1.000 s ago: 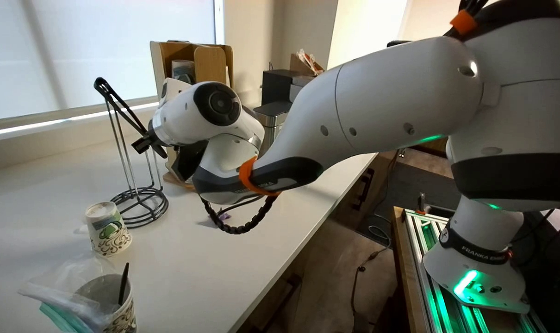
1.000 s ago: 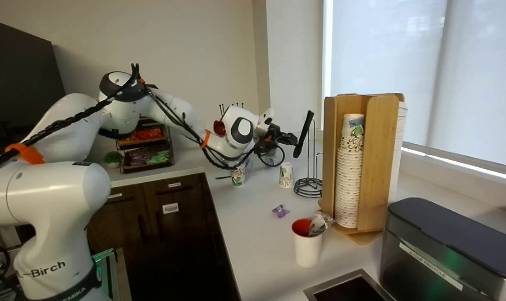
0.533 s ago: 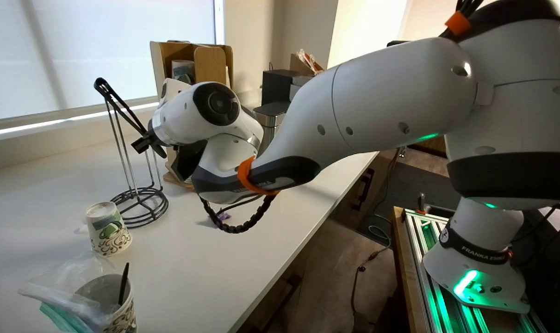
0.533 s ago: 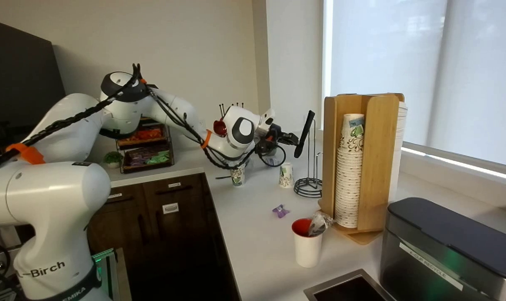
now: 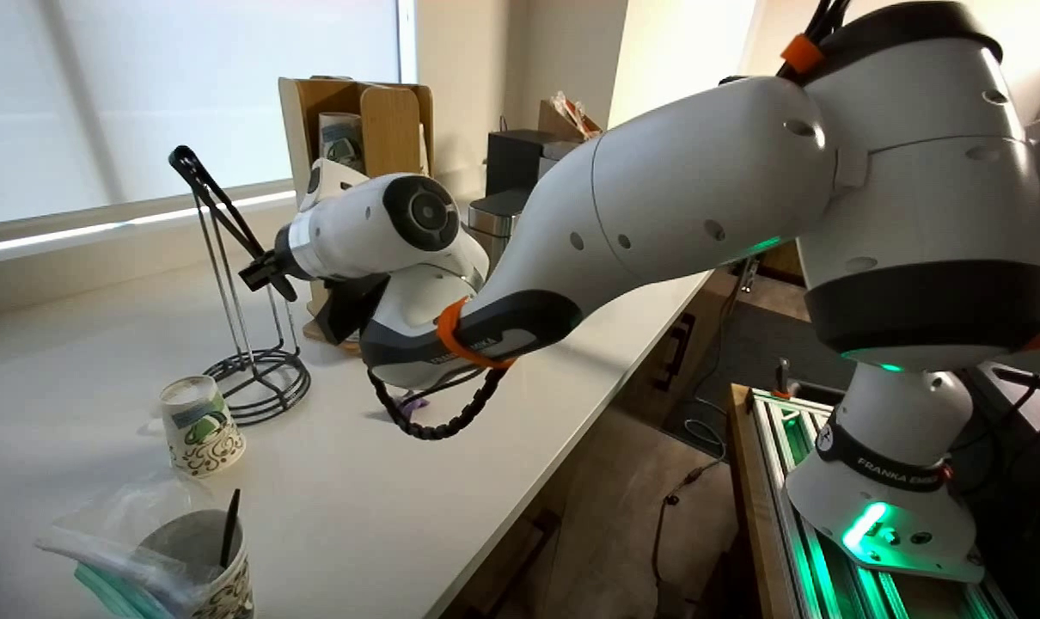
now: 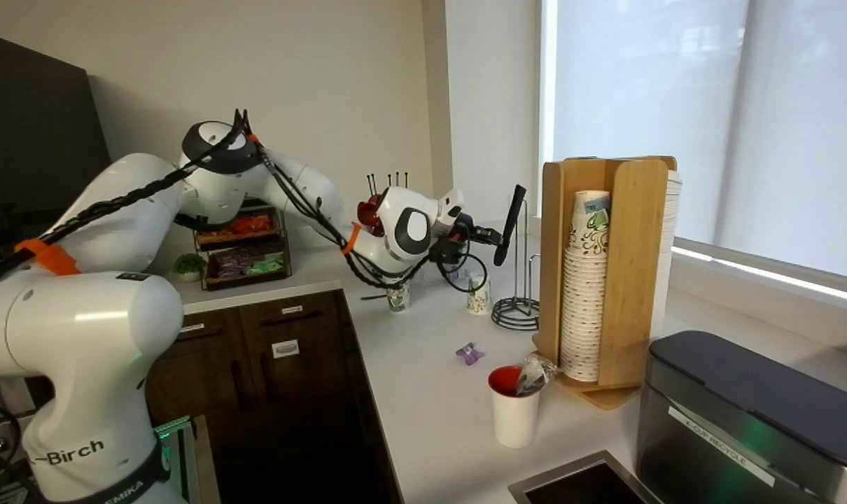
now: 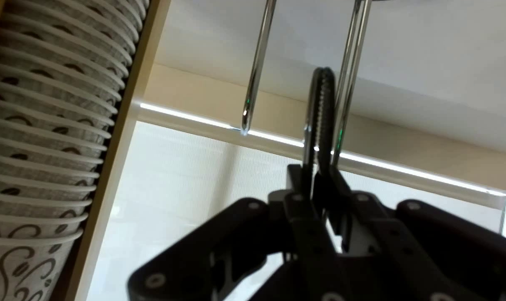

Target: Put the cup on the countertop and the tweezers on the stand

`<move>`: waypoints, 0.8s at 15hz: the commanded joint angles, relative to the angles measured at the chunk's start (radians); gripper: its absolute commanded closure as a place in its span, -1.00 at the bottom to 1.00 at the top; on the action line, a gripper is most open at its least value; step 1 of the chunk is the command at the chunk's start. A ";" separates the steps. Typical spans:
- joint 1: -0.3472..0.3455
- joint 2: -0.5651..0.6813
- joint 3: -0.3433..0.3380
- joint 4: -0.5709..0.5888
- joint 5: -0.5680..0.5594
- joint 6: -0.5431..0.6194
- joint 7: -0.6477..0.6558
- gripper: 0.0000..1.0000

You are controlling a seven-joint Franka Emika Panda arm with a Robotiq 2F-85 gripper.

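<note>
My gripper [image 5: 266, 271] is shut on the black tweezers [image 5: 215, 198] and holds them tilted high above the countertop [image 5: 357, 490]. The tweezers [image 6: 513, 217] show beside the upper rods of the stand [image 6: 516, 313]. In the wrist view, the tweezers [image 7: 326, 104] rise from the gripper [image 7: 315, 179] close to the chrome rods of the stand [image 7: 257, 71]. I cannot tell whether they touch. The stand's coiled base [image 5: 256, 375] rests on the countertop. The patterned cup [image 5: 202, 430] stands on the countertop in front of the stand, seemingly upside down. It also shows in an exterior view [image 6: 478, 297].
The wooden holder [image 6: 644, 280] with stacked cups stands close beside the stand. A patterned cup with a plastic bag [image 5: 228, 593] is near the front. A white cup with a red inside [image 6: 514, 420], a purple piece [image 6: 470, 353] and a dark bin [image 6: 745, 413] are on the counter.
The arm's wrist has dropped slightly and its upper links have swung a little. The tweezers have shifted slightly, still in the gripper. The cup and stand look unmoved.
</note>
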 commanded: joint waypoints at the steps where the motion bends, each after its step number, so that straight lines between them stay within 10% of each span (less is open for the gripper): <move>1: -0.036 -0.032 0.063 0.008 0.049 0.033 -0.056 0.92; 12: -0.061 -0.063 0.075 0.033 0.050 0.033 -0.058 0.92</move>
